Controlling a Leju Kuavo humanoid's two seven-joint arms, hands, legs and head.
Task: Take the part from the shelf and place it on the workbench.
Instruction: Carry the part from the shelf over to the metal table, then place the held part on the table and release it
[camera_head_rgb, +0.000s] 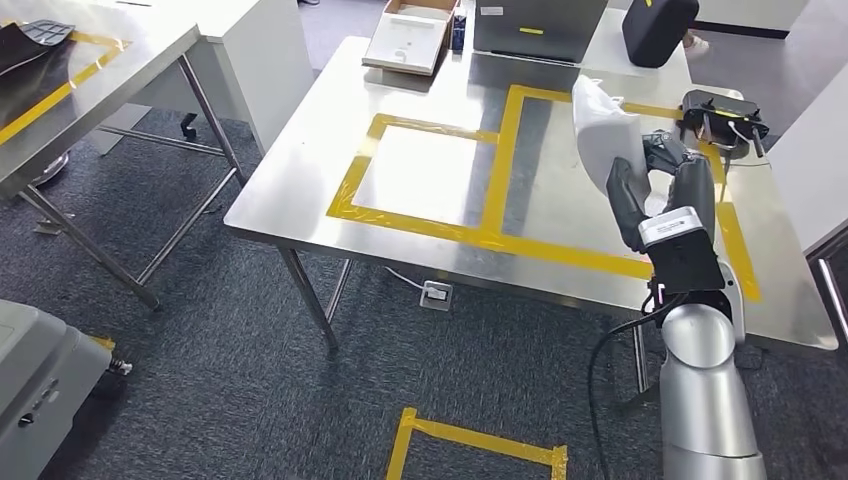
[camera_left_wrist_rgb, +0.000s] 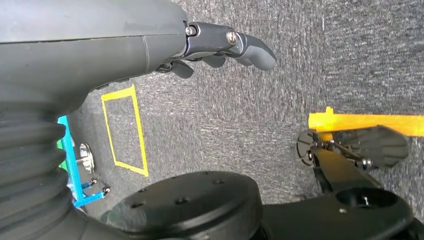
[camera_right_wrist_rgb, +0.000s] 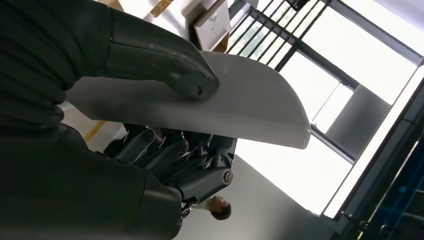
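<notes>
Above the right end of the steel workbench (camera_head_rgb: 450, 120), a smooth white part (camera_head_rgb: 603, 130) with a curved, shell-like form is held upright by the right hand (camera_head_rgb: 655, 180), the silver arm rising from below. From the right wrist camera, the thick grey thumb (camera_right_wrist_rgb: 170, 67) is seen pressed on one face of the part (camera_right_wrist_rgb: 250, 105) and the dark fingers (camera_right_wrist_rgb: 190, 155) curled against the other. Yellow tape rectangles are laid out on the workbench top. Over grey, coarse carpet (camera_left_wrist_rgb: 300, 75), the left hand (camera_left_wrist_rgb: 225, 47) is seen hanging with fingers loosely apart, nothing held.
</notes>
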